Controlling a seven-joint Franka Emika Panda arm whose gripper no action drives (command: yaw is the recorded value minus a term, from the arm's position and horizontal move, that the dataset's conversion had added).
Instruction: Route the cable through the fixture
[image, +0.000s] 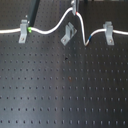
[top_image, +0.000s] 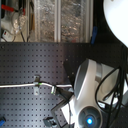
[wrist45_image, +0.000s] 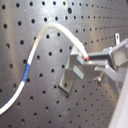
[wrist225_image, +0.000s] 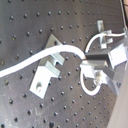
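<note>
The white cable (image: 50, 29) runs across the black board. It passes the left clip, rises to a peak, then drops past a blue band (image: 90, 39) toward the right clip. A green band (image: 31, 30) sits just right of the left clip. My gripper (image: 74, 9) is shut on the cable at that peak, just above the fixture (image: 68, 34), a grey clip turned diagonally. In the first wrist view the cable (wrist45_image: 42, 35) arcs to my gripper (wrist45_image: 89, 59), beside the fixture (wrist45_image: 71, 75). In the second wrist view the cable (wrist225_image: 60, 50) crosses over the fixture (wrist225_image: 46, 74) to my gripper (wrist225_image: 86, 64).
Two squarely facing grey clips stand at the first exterior view's left (image: 23, 32) and right (image: 108, 31), with the cable lying in both. In the second exterior view the arm's white body (top_image: 90, 95) fills the lower right, and shelves of clutter (top_image: 50, 20) lie behind the board.
</note>
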